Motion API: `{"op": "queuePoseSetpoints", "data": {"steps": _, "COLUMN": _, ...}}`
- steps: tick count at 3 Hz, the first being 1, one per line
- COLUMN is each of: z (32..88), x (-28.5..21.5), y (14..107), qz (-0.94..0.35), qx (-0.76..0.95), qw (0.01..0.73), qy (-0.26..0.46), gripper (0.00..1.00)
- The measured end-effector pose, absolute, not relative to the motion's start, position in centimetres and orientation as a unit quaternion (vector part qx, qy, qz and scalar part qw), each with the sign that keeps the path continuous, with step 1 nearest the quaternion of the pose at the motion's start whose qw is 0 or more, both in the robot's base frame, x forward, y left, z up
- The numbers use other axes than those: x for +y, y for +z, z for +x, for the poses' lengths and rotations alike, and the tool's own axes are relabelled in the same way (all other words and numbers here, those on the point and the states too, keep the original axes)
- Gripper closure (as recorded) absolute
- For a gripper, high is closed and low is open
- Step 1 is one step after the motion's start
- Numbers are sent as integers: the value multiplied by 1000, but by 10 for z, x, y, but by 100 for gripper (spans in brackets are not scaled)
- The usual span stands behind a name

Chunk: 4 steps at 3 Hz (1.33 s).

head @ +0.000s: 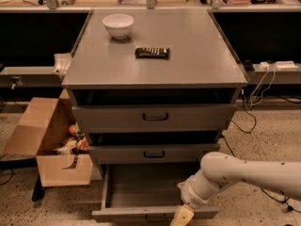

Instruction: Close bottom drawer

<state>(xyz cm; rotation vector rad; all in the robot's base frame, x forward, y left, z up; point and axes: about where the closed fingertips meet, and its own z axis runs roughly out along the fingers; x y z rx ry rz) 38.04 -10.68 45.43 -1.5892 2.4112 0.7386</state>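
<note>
The bottom drawer (141, 187) of the grey metal cabinet (155, 60) stands pulled far out, its plain grey tray showing and its front (127, 214) near the lower edge of the view. My gripper (181, 216) is at the end of the white arm (244, 173), low at the drawer's front, right of its middle. Its yellowish tip runs out of the bottom of the view. The middle drawer (154, 153) and the top drawer (155, 117) sit further in.
A white bowl (118, 25) and a dark flat object (152, 52) lie on the cabinet top. An open cardboard box (51, 140) with items stands on the floor at the left. Cables (256, 98) hang at the right.
</note>
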Motion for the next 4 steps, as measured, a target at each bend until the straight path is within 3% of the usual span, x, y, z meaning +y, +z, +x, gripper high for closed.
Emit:
{"op": "queuePoseSetpoints", "data": {"steps": 1, "z": 377, "x": -112, "y": 416, "qz": -554, "qx": 794, "qw": 78, "qy": 237, "gripper": 0}}
{"op": "queuePoseSetpoints", "data": {"steps": 2, "z": 374, "x": -115, "y": 387, "qz": -570, "qx": 783, "qw": 75, "qy": 238, "gripper": 18}}
{"op": "queuePoseSetpoints", "data": {"steps": 3, "z": 377, "x": -128, "y": 342, "qz": -567, "qx": 784, "qw": 64, "qy": 244, "gripper": 49}}
{"op": "queuePoseSetpoints", "data": {"steps": 4, "z": 383, "x": -141, "y": 310, "qz": -551, "qx": 795, "qw": 54, "qy": 248, "gripper": 72}}
